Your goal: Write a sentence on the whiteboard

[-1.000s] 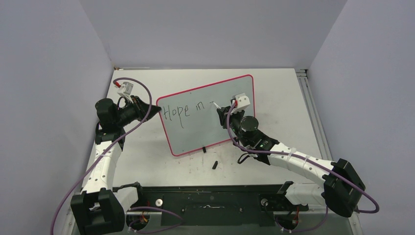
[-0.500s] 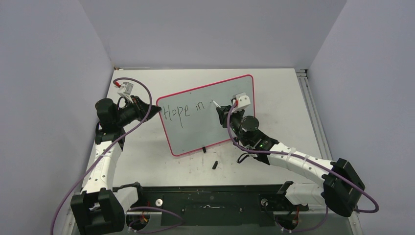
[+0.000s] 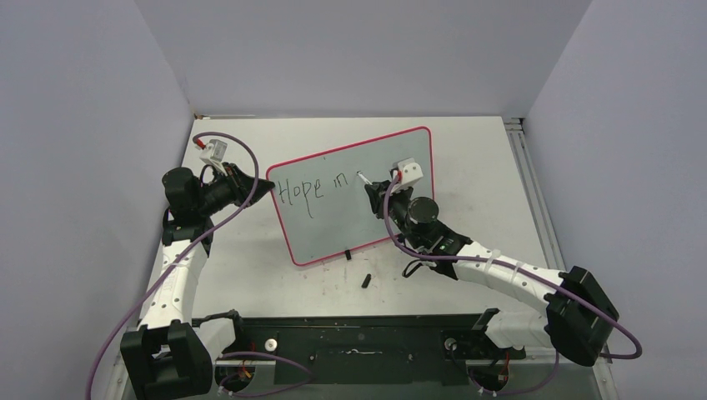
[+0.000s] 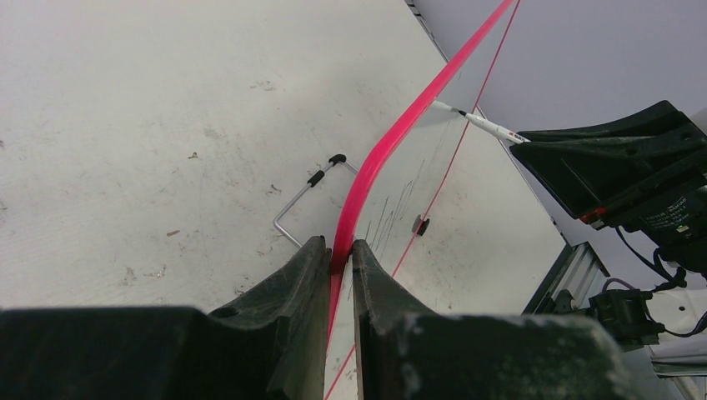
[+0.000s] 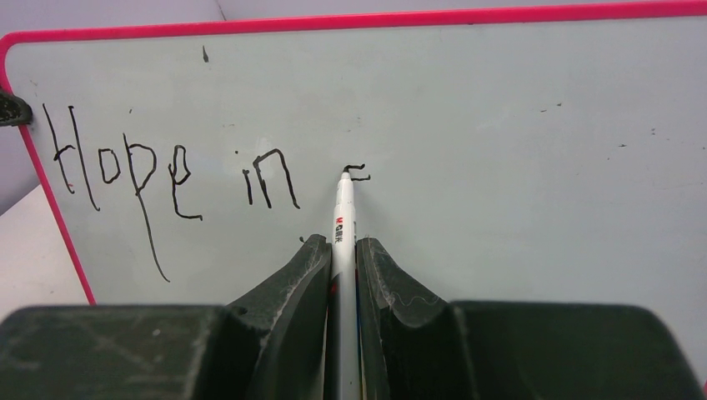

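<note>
The whiteboard (image 3: 350, 218) stands tilted on the table, pale grey with a red-pink rim (image 4: 392, 142). My left gripper (image 3: 265, 187) is shut on the rim at the board's left edge (image 4: 338, 246). Of the sentence (image 5: 167, 171), the black words "Hope in" (image 3: 313, 188) show, followed by a short hooked stroke (image 5: 358, 173). My right gripper (image 5: 340, 243) is shut on a white pen (image 5: 342, 212). The pen's tip touches the board at the left end of that stroke. From above, the pen (image 3: 364, 177) sticks out of the right gripper (image 3: 373, 187) just right of "in".
A small black cap (image 3: 366, 280) lies on the table in front of the board. A black foot (image 3: 347, 253) sits at the board's lower rim, and a wire stand (image 4: 304, 196) props it from behind. A metal rail (image 3: 525, 158) runs along the table's right side.
The right gripper has shifted a little to the left with the pen, tracing the short stroke after "in". The left arm and the board have not moved.
</note>
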